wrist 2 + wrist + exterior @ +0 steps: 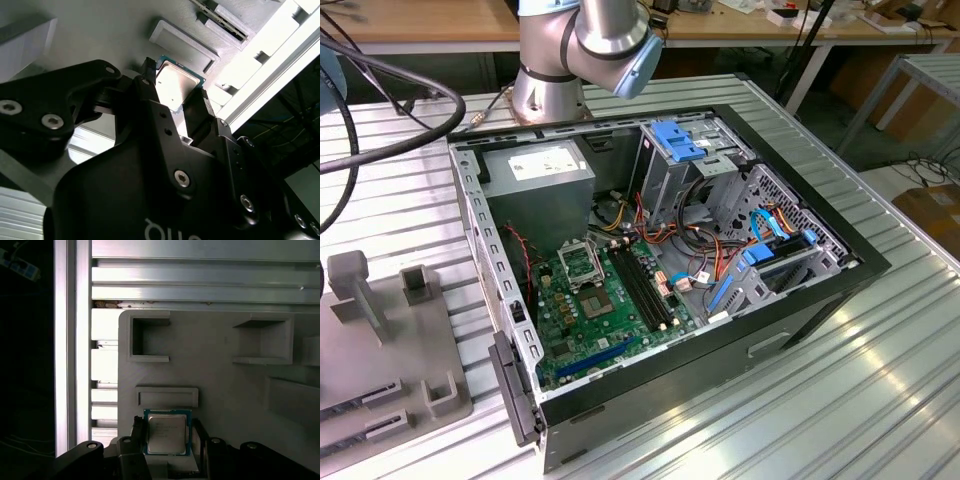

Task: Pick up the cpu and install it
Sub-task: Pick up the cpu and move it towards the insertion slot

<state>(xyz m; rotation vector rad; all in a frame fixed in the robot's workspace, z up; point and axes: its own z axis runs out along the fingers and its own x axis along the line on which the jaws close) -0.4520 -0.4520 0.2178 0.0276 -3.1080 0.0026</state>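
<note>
first wrist view: the cpu (pixel 166 434) sits between the black fingers (pixel 138 431) of the claw (pixel 167 440), which is clamped on two opposite edges, silvery face to the camera. it is over the grey tray (pixel 210 370), just beside one of the tray's low rectangular frames (pixel 167 396). in the second wrist view the cpu (pixel 174 86) is gripped in the same way above the grey tray (pixel 100 30). in the exterior view the grey tray (pixel 410 350) lies on the ribbed counter (pixel 800 400), beside the open computer case (pixel 800 300) holding the green board (pixel 575 320).
</note>
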